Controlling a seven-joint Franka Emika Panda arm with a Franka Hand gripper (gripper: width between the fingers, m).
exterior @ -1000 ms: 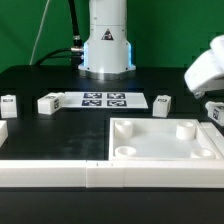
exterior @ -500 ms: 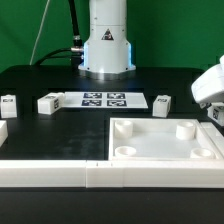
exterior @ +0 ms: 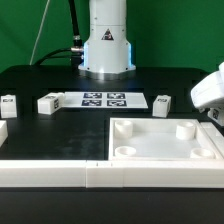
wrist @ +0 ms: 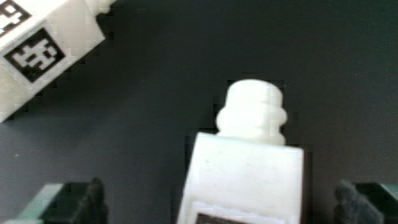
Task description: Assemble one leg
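Note:
In the wrist view a leg (wrist: 247, 160) lies on the black table: a small white block with a rounded peg at one end and the edge of a tag at the other. My gripper (wrist: 217, 204) is open, one dark fingertip (wrist: 71, 202) on each side of the leg, with a gap on both sides. In the exterior view the gripper (exterior: 212, 112) hangs low at the right edge, beside the large white panel (exterior: 150, 148); the leg under it is only partly hidden there. Other legs (exterior: 163, 102) (exterior: 47, 102) (exterior: 9, 102) lie along the table.
The marker board (exterior: 105, 99) lies in front of the robot base (exterior: 107, 50). A white rail (exterior: 60, 172) runs along the front. A white part with a tag (wrist: 39, 55) lies close to the leg in the wrist view.
My gripper has moved down and toward the exterior view's right, and is now lower beside the panel. Nothing else has moved.

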